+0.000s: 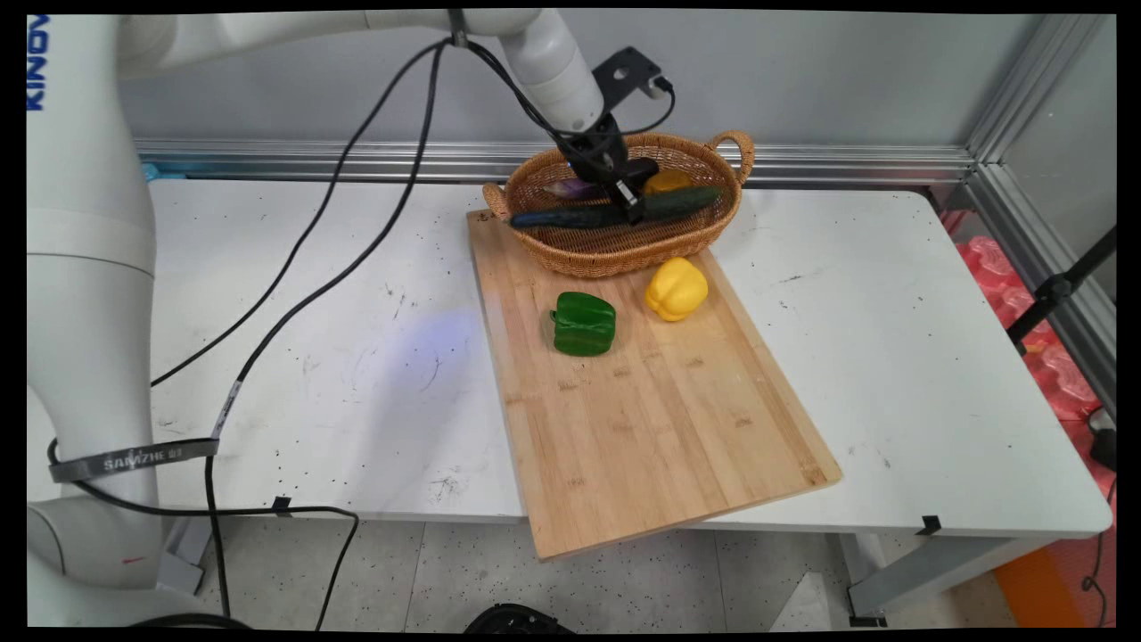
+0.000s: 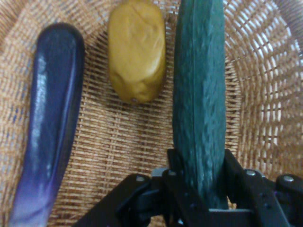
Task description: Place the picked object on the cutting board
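White table [image 1: 891, 374], tool [image 2: 201, 189] clamped on cucumber [image 2: 199, 94] over basket [image 1: 624, 254], aubergine [image 2: 49, 118] partly hidden behind gripper.

You have a white table [image 1: 357, 357], scuffed and speckled. A wooden cutting board [image 1: 642, 419] lies on it at an angle, its near corner overhanging the front edge. A wicker basket [image 1: 624, 250] rests partly on the board's far end. Black cables [image 1: 294, 259] trail across the table's left part.
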### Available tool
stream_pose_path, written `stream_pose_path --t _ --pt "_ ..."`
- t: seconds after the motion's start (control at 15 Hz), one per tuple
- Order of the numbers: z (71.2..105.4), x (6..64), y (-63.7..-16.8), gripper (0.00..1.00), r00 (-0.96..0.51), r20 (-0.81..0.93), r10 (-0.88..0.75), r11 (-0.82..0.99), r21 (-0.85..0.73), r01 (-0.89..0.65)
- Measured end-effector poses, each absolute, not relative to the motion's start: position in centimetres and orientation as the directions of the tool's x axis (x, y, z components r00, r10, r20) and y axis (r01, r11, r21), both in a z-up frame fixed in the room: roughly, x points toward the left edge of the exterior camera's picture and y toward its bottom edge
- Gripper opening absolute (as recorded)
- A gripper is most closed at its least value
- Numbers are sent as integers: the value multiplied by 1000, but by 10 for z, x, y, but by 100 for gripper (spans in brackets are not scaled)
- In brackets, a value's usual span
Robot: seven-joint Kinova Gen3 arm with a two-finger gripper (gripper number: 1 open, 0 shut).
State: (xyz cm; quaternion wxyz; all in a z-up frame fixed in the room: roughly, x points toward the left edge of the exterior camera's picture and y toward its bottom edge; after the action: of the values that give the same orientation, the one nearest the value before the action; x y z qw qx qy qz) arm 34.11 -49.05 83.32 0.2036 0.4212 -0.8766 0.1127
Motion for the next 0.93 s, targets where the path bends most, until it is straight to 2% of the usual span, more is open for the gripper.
stream_pose_path --t 0.6,0.93 --pt "916 357 -435 0 -612 507 -607 683 -59 -728" --pt "943 352 -387 0 -655 521 -547 751 -40 -659"
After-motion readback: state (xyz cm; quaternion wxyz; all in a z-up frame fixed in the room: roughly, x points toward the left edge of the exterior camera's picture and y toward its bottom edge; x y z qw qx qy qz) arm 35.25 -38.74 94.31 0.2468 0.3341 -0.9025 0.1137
